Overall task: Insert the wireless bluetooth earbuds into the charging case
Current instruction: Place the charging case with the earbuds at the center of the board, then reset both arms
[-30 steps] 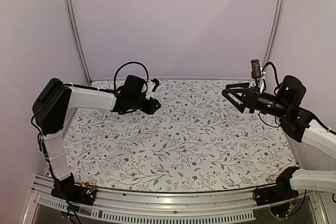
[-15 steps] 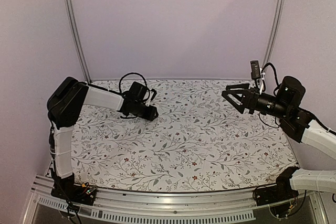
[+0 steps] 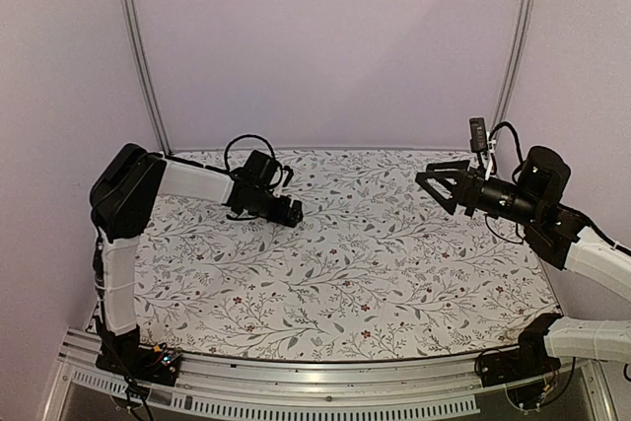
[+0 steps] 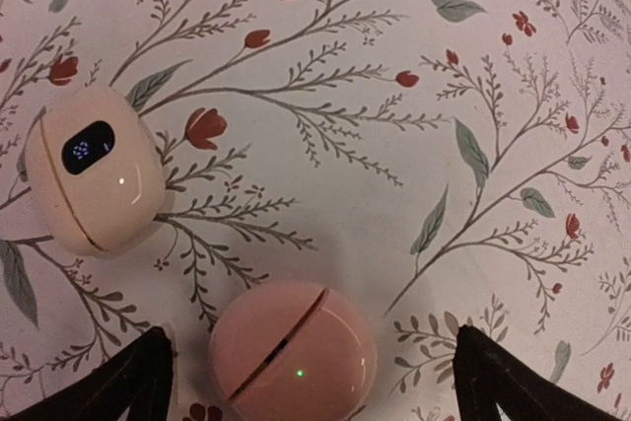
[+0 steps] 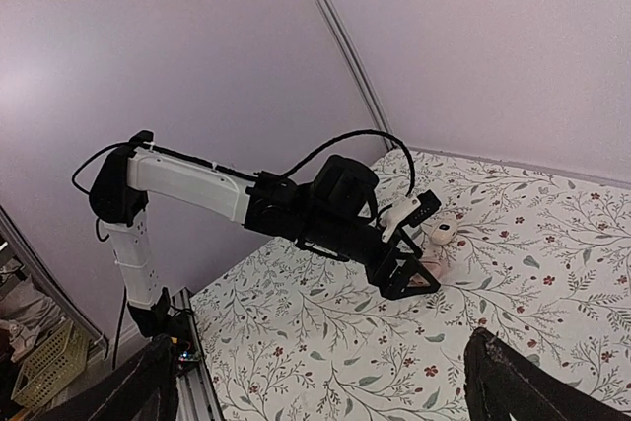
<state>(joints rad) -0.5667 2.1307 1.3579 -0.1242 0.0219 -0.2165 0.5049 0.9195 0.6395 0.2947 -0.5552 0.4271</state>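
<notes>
Left wrist view: pink round earbuds (image 4: 293, 354), seamed with a green light, lie on the table (image 4: 325, 214) inside the released left pincer (image 3: 294, 212), near the cream charging case (image 4: 89, 170) with its dark display. Above the table, the right pincer (image 3: 425, 176) is released.

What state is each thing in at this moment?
Charging case: lid shut, display lit, lying flat.
Pink earbuds pod: shut along its seam, green light on, not gripped.
Left gripper: open, empty, low over the pod.
Right gripper: open, empty, raised in the air.
</notes>
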